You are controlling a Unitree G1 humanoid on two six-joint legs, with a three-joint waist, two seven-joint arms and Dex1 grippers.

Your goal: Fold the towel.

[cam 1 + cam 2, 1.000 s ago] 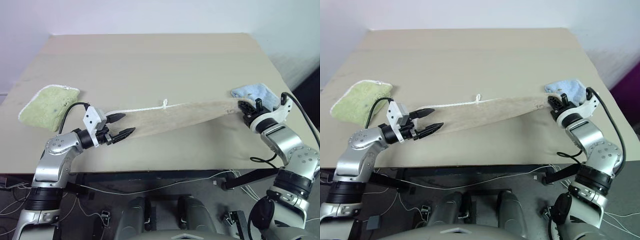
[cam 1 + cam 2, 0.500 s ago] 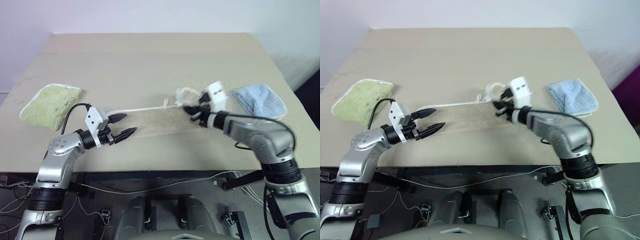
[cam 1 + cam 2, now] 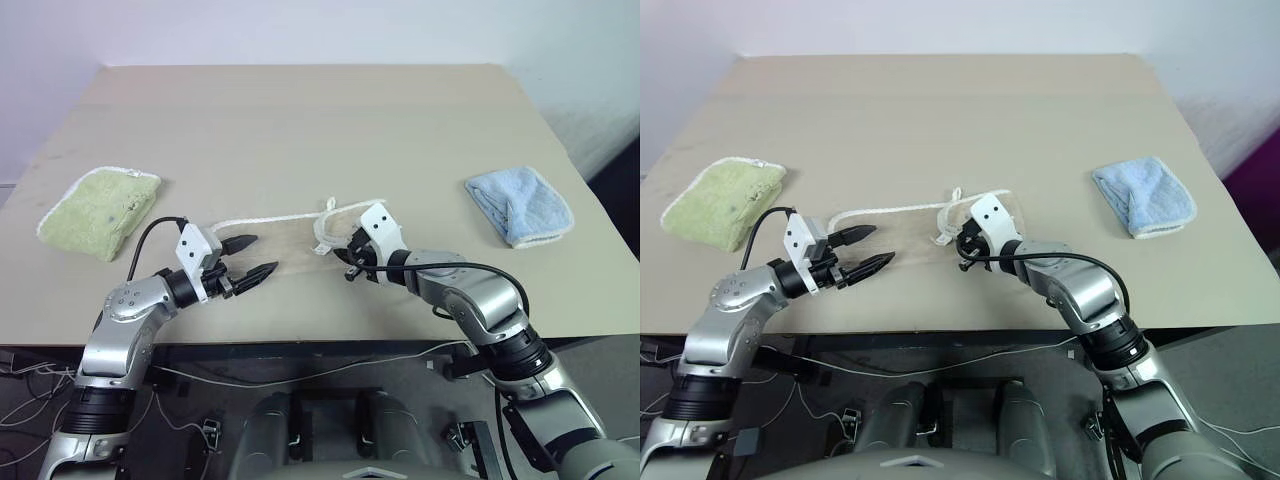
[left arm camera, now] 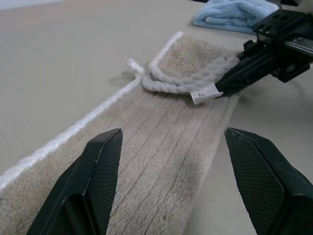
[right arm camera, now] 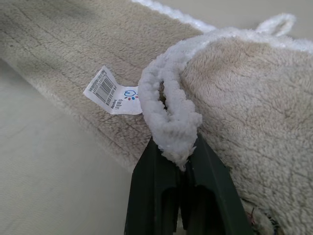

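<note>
The right gripper [image 5: 183, 161], clamped on the beige towel's [image 3: 290, 238] doubled-over end near the table's [image 3: 300, 120] front edge, has the next fold nearly laid, while the left gripper [image 3: 248, 257] hovers with fingers apart.

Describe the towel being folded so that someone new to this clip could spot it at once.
On the tan table, look at the near middle, between the green cloth on the left and the blue cloth on the right. The towel is the beige one with white corded edging, one end doubled back in the right pincer.

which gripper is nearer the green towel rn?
Left. The left gripper hovers open over the beige towel, not far from the green towel; the right gripper pinches the beige towel's folded end, farther off.
</note>
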